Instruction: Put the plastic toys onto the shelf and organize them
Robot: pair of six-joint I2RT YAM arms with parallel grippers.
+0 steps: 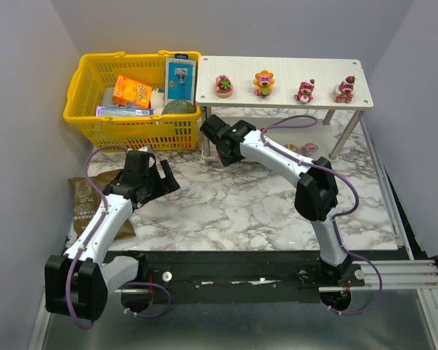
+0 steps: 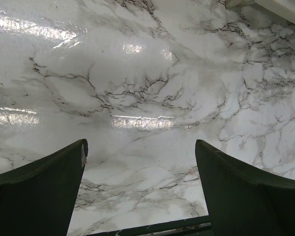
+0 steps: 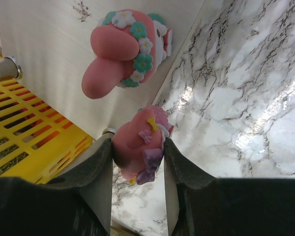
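Note:
The white shelf stands at the back right. Its top tier holds several toys: a pink one, one with yellow petals, and two red-pink bears. More small toys lie under it. My right gripper is at the shelf's left end, shut on a pink toy with a purple bow. In the right wrist view a pink toy with a flower crown sits on the lower tier just beyond it. My left gripper is open and empty over bare marble.
A yellow mesh basket with packaged goods stands left of the shelf, and shows close to my right gripper in the right wrist view. A silver shelf leg stands beside it. A brown packet lies by the left arm.

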